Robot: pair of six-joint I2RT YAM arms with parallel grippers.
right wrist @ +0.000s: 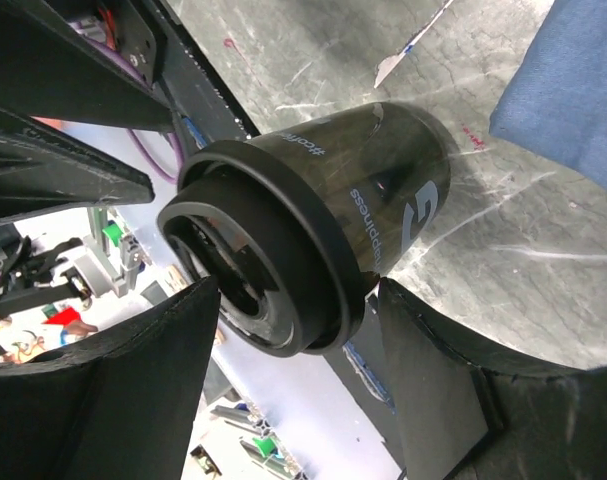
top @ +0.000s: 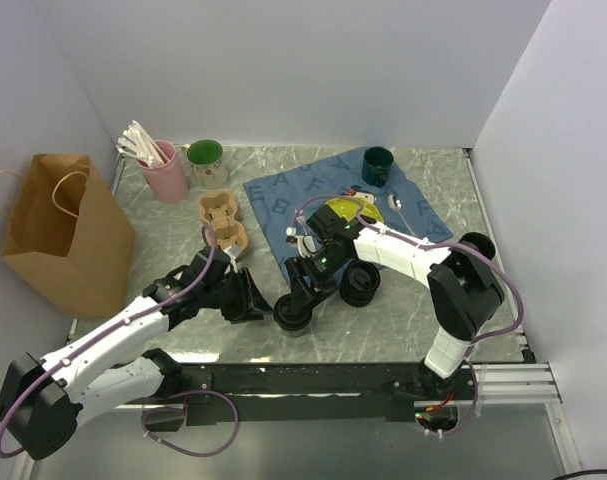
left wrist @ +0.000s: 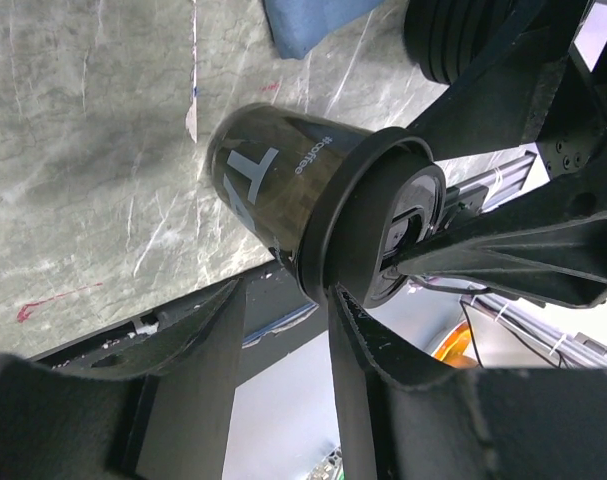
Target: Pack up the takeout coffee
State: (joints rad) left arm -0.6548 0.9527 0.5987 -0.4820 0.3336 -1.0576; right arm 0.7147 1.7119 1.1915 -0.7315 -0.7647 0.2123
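Observation:
One takeout coffee cup point(top: 291, 314), dark with white print and a black lid, stands on the marble table near its front edge. My right gripper point(top: 303, 292) reaches down over it. In the right wrist view its fingers point(right wrist: 433, 370) sit on both sides of the lid of the cup point(right wrist: 323, 230), closing on it. My left gripper point(top: 251, 298) is open just left of the cup. In the left wrist view one of its fingertips point(left wrist: 345, 305) touches the lid rim of the cup point(left wrist: 303, 190). The second cup point(top: 360, 283), ribbed, stands just right of the first one and also shows in the left wrist view point(left wrist: 453, 40).
A tan cup carrier point(top: 221, 220) lies behind my left gripper. A brown paper bag point(top: 63, 235) stands at the left. A pink holder with stirrers point(top: 163, 168) and a green-topped cup point(top: 205, 160) are at the back. A dark green mug point(top: 377, 165) and a spoon point(top: 399, 206) rest on a blue cloth point(top: 283, 205).

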